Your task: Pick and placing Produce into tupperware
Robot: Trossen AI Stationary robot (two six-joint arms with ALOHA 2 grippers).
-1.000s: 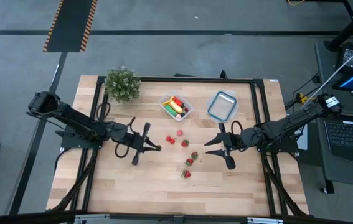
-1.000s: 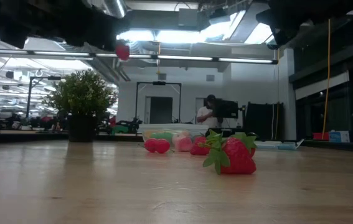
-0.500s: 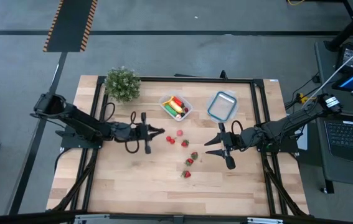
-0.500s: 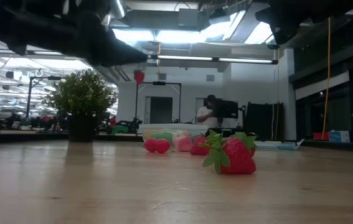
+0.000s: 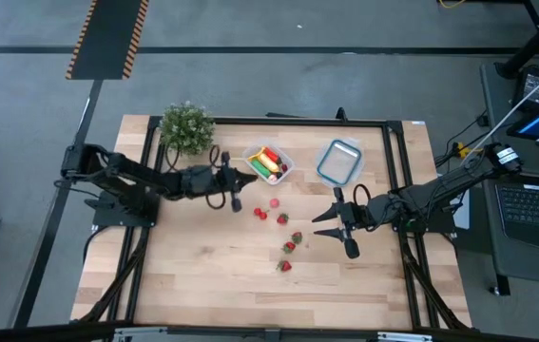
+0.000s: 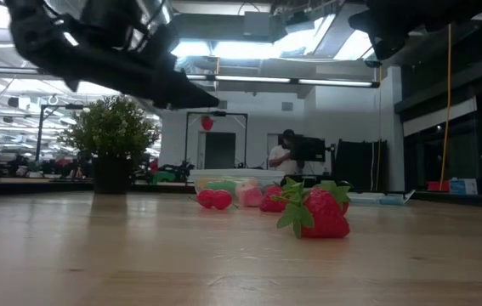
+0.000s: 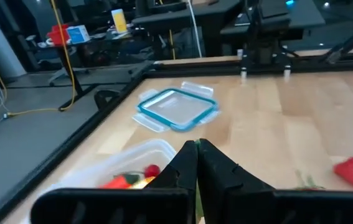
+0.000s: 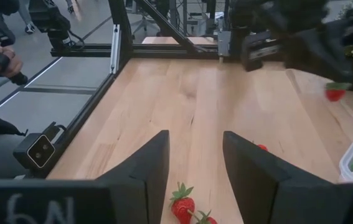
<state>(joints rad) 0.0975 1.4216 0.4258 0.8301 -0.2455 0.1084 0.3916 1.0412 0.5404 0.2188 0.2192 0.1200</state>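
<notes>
The left claw [image 5: 247, 177] hangs above the desk [image 5: 202, 275], just left of the clear tub [image 5: 269, 163], its fingers pressed together on a small strawberry [image 6: 207, 122]. The tub sits at the far middle of the desk and holds a banana [image 5: 265, 165], a green piece and red pieces. 4 more strawberries [image 5: 297, 237] lie on the desk nearer than the tub. The right claw [image 5: 330, 224] waits spread and empty, right of them. A blue-rimmed lid [image 5: 338, 161] lies right of the tub.
</notes>
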